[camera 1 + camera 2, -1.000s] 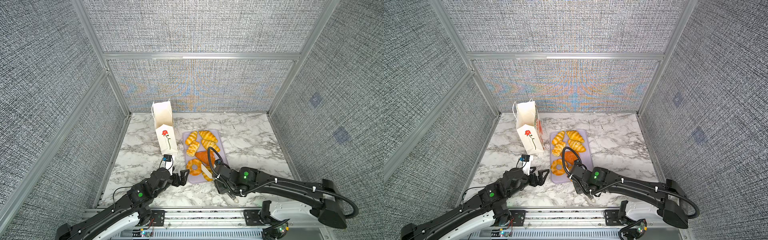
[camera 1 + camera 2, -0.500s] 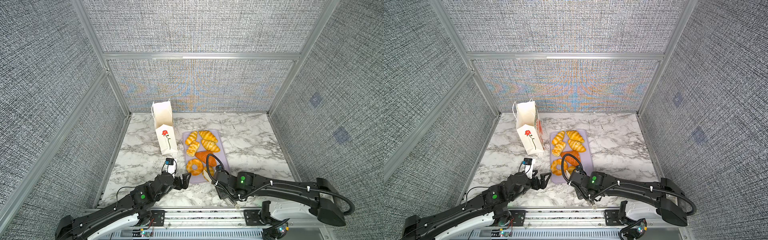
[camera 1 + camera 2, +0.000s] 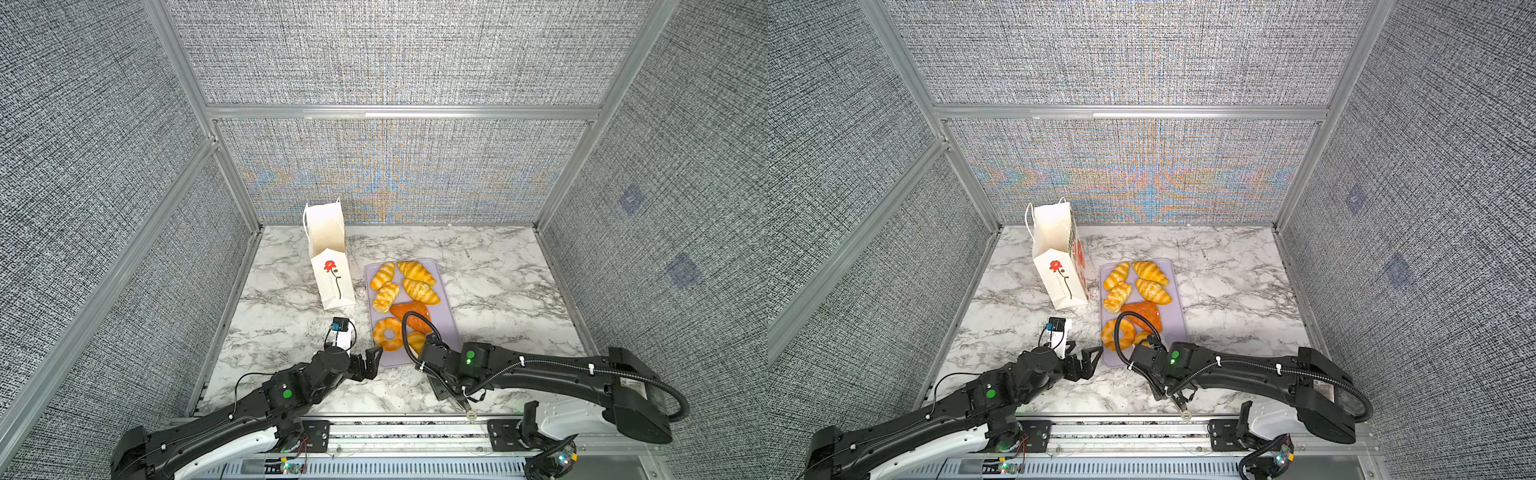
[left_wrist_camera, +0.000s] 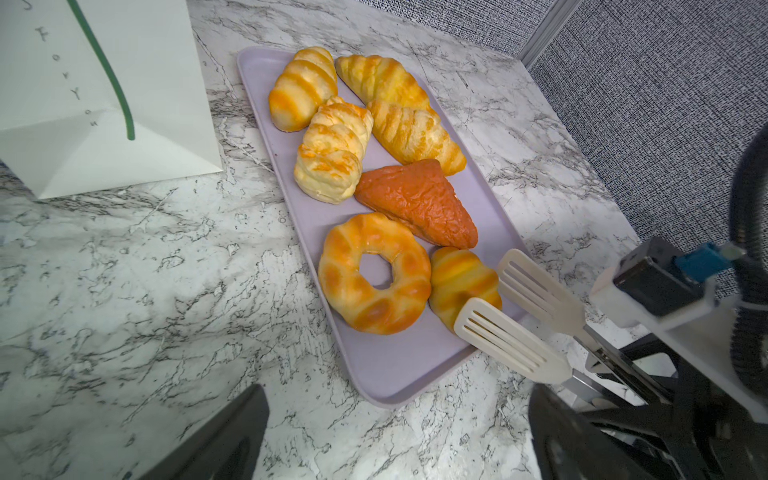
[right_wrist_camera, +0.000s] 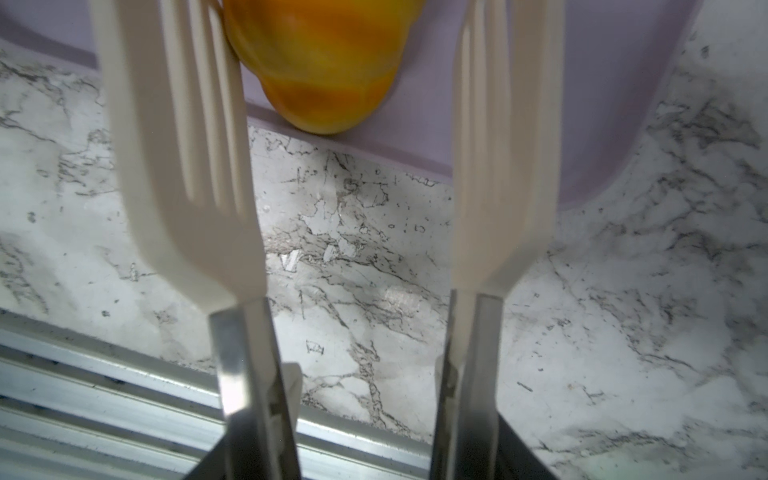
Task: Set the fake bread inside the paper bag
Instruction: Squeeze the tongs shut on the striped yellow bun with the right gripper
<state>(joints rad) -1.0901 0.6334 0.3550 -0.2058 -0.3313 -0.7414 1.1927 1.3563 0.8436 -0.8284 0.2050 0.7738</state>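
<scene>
Several glossy fake bread pieces lie on a lilac tray (image 3: 448, 320) (image 4: 395, 374), among them a ring doughnut (image 3: 380, 334) (image 4: 374, 307), an orange-brown triangle (image 3: 411, 313) (image 4: 419, 203) and a small roll (image 3: 415, 340) (image 4: 461, 282) (image 5: 324, 62) at the near end. The white paper bag (image 3: 330, 266) (image 3: 1059, 266) (image 4: 104, 104) stands open, left of the tray. My right gripper (image 3: 434, 365) (image 5: 361, 457) is shut on white slotted tongs (image 4: 507, 340) (image 5: 174, 145). Their heads are spread on either side of the small roll, one touching it. My left gripper (image 3: 374, 363) (image 3: 1090, 361) (image 4: 395, 440) is open and empty by the tray's near left corner.
Grey fabric walls with metal posts (image 3: 232, 166) enclose the marble table (image 3: 498, 282). A metal rail (image 3: 374, 428) (image 5: 104, 374) runs along the front edge, just behind the tongs' handle end (image 3: 469, 413).
The right arm has drawn back slightly toward the front edge, and the tongs have narrowed a little round the small roll. The left gripper has edged right toward the tray corner, still open.
</scene>
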